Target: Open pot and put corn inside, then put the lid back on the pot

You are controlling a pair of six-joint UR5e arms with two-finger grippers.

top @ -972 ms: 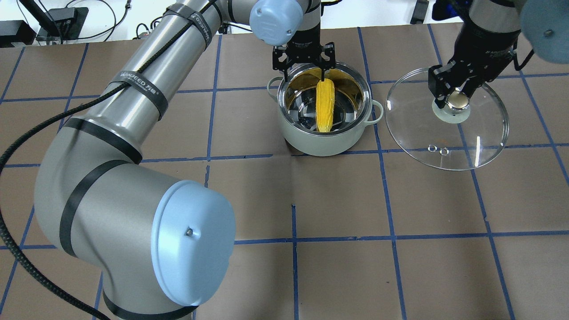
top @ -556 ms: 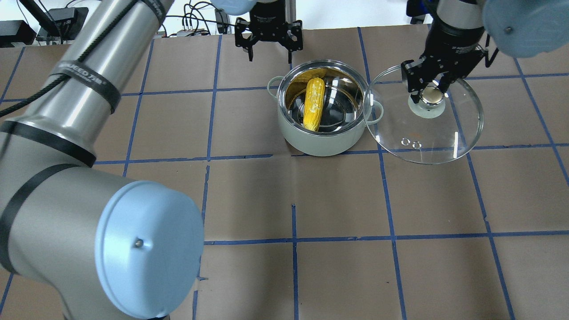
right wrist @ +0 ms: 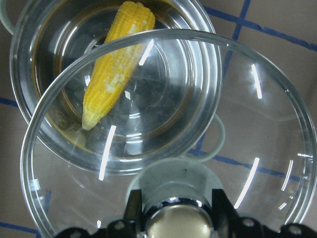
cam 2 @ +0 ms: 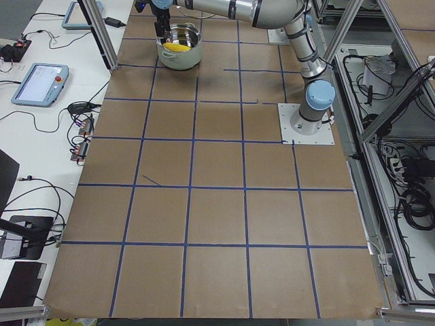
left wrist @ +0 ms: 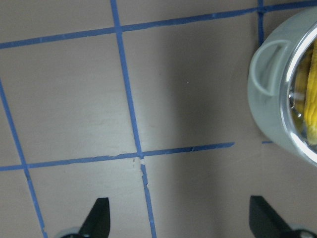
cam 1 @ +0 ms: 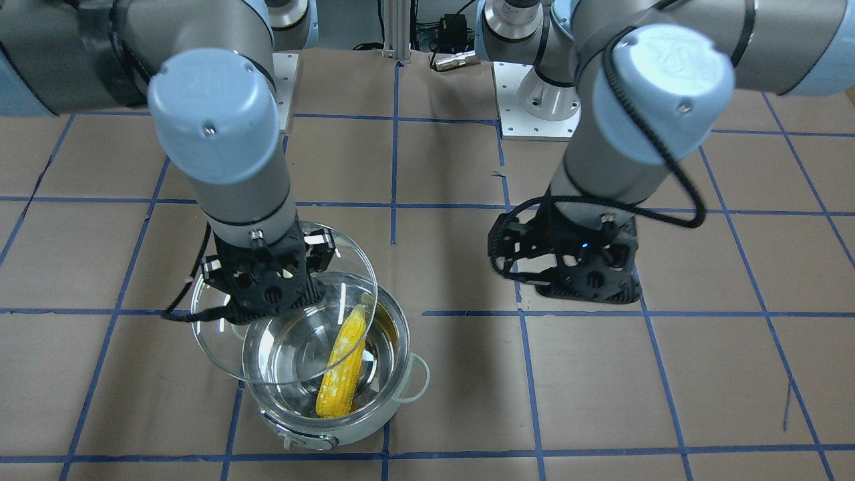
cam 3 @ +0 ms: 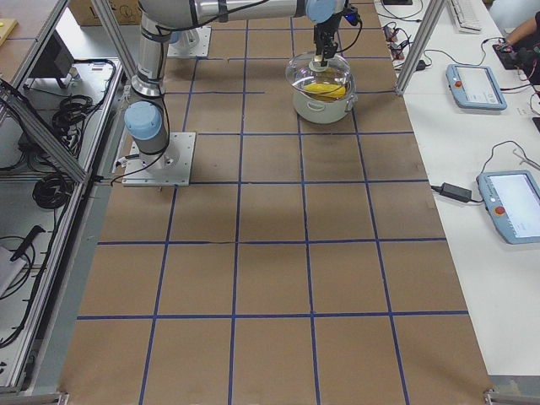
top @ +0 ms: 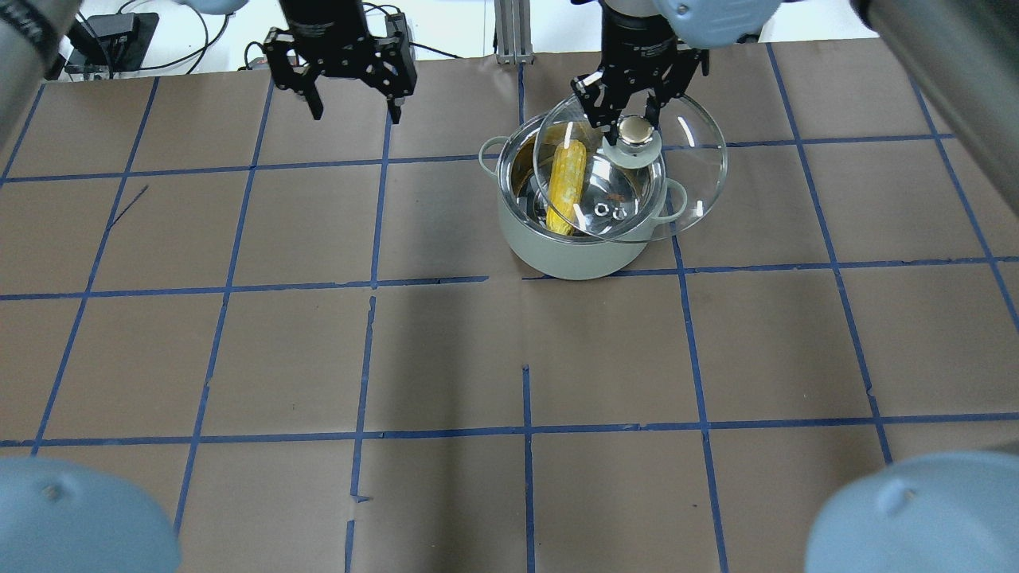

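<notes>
- Clearly, the pot point(top: 573, 256) is a round vessel with a shiny steel inside, a pale outer wall and two pale loop handles; we see it upright on the brown, blue-taped worktop point(top: 446, 350).
- Inside the pot lies the corn point(top: 567, 187), a yellow ear that slants across the floor. Its blunt end is toward the pot's far wall and its tapered end toward the near wall.
- Over the pot hangs the lid point(top: 681, 171), a clear glass dome with two small vent holes and a pale grey knob point(top: 633, 131) with a cream top.
- We see the lid off centre. It covers the right part of the pot's mouth and reaches out past the pot's right handle, not seated on the rim. Part of the corn shows through the glass.
- From above the pot's far rim, the right arm points down, and the right fingers point(right wrist: 221, 208) are clamped on the knob from both sides.
- To the pot's left and well apart from it, the left arm points down at the worktop. We see the left fingers point(left wrist: 97, 218) spread wide, with nothing between them.
</notes>
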